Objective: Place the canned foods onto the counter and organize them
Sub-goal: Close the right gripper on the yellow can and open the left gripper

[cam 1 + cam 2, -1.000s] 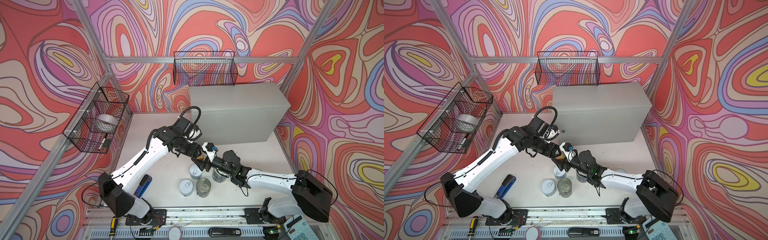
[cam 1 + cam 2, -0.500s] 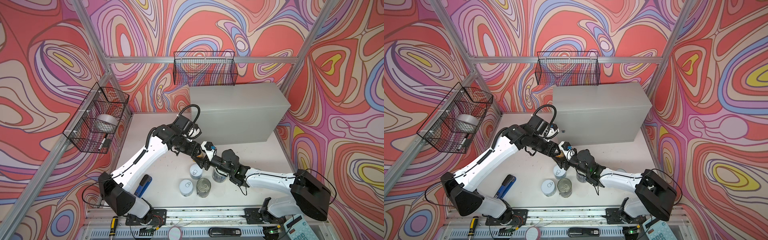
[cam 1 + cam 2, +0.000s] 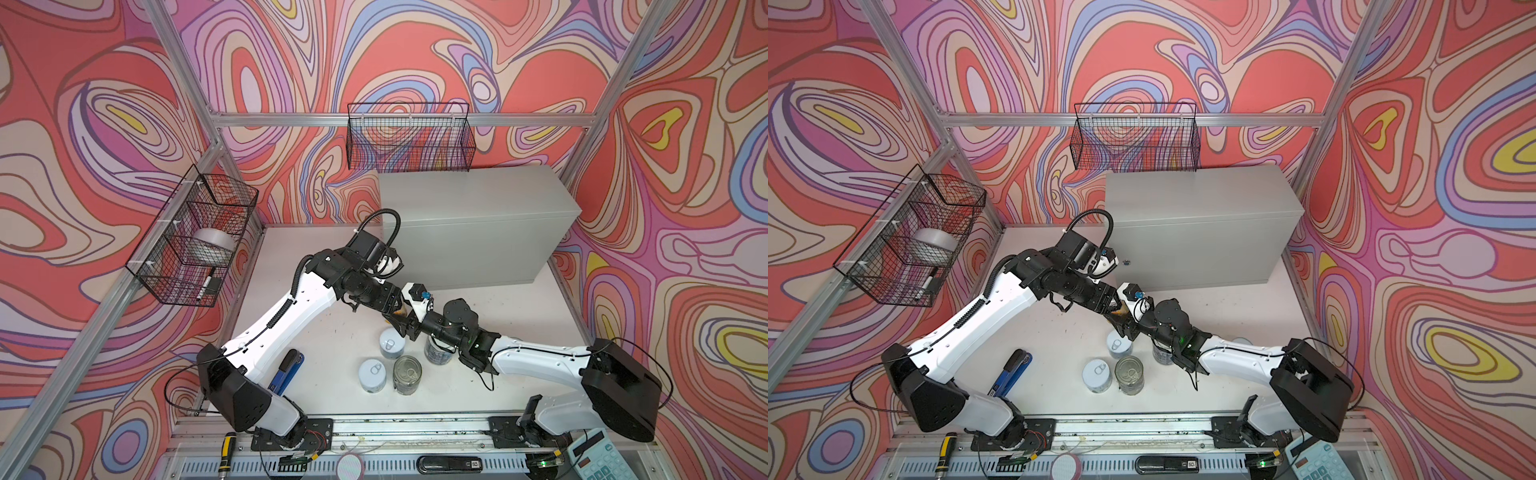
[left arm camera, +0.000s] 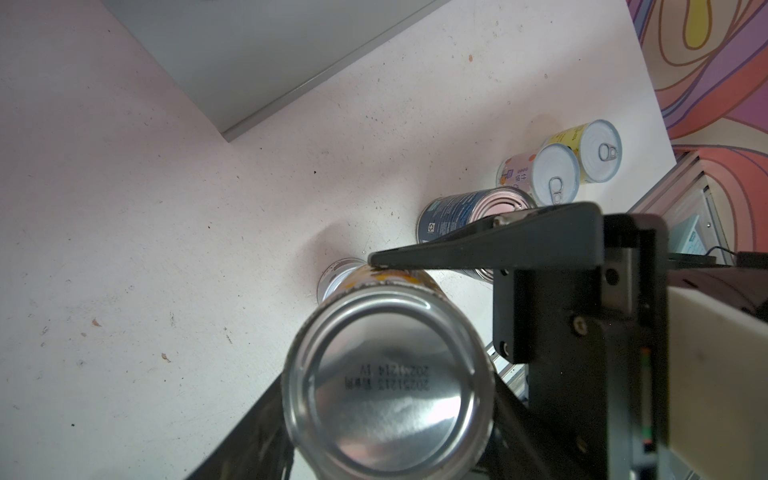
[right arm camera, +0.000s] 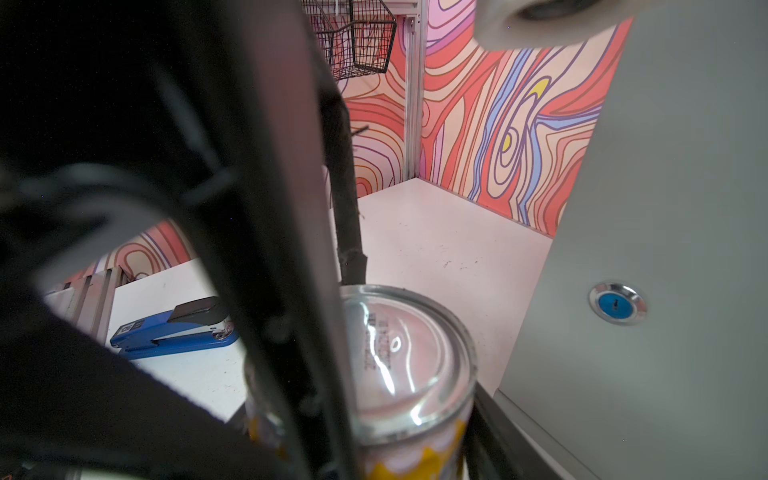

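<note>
On the left wall a basket (image 3: 195, 237) holds a tape roll (image 3: 212, 249), and a stapler (image 3: 286, 370) lies on the bench (image 3: 324, 332) below it. Mid-bench, the left claw (image 3: 395, 318) pinches a yellow can (image 4: 386, 374), held clear of the bench. The right claw (image 3: 412, 330) looks clamped on that same can. Four cans (image 3: 371, 374) stand just beneath them, and a pink can (image 4: 519, 174) stands further right. The cabinet (image 3: 478, 216) stands behind, apart from the yellow can.

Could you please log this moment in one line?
handover midair | left gripper: grips yellow can | right gripper: grips same can
</note>
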You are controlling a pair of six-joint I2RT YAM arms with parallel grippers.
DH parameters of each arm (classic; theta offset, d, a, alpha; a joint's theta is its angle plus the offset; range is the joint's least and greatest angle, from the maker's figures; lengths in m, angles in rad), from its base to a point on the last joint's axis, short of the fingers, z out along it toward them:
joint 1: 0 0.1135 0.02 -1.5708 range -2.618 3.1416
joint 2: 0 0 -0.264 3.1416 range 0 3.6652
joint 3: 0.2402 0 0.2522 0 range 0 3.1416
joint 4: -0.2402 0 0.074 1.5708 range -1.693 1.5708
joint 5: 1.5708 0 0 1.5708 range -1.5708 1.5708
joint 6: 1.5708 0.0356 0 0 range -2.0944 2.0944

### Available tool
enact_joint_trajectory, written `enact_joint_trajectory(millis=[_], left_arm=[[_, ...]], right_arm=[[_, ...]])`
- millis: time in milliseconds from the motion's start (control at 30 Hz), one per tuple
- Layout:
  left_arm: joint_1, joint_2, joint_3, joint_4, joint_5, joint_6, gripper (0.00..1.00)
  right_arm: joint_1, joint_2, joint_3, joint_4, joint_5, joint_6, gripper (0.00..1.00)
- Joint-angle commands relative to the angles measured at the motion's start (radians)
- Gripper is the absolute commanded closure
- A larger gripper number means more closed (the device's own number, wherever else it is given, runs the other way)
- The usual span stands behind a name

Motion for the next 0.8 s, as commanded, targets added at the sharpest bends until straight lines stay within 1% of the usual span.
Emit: enact_joint_trajectory(millis=[0, 100, 133, 167, 200, 333, 600, 700, 767], left_arm=[[0.004, -0.003, 0.019, 0.037, 0.015, -0.019, 0.27], [0.004, -0.017, 0.012, 0.039, -0.004, -0.022, 0.16], [0.004, -0.023, 0.009, 0.043, -0.008, -0.022, 0.12], [0.004, -0.031, 0.003, 0.048, -0.013, -0.023, 0.03], [0.004, -0.037, -0.004, 0.054, -0.021, -0.026, 0.0], [0.014, -0.052, -0.027, 0.072, -0.027, -0.03, 0.0], [0.032, -0.031, -0.015, 0.051, -0.024, -0.03, 0.03], [0.049, -0.031, -0.01, 0.05, -0.03, -0.028, 0.03], [0.065, -0.032, -0.011, 0.052, -0.025, -0.028, 0.01]], right_arm=[[0.015, -0.036, 0.018, 0.021, 0.001, 0.01, 0.48], [0.014, -0.043, 0.02, 0.017, 0.0, 0.01, 0.49], [0.015, -0.044, 0.02, 0.013, 0.002, 0.006, 0.49], [0.015, -0.047, 0.02, 0.006, 0.008, 0.002, 0.49], [0.015, -0.051, 0.017, 0.004, 0.014, -0.001, 0.49], [0.015, -0.073, 0.003, 0.009, 0.017, -0.005, 0.5], [0.015, -0.103, -0.007, -0.007, 0.016, -0.009, 0.5], [0.015, -0.11, -0.015, -0.009, 0.024, -0.01, 0.5], [0.015, -0.117, -0.015, -0.025, 0.025, -0.017, 0.51]])
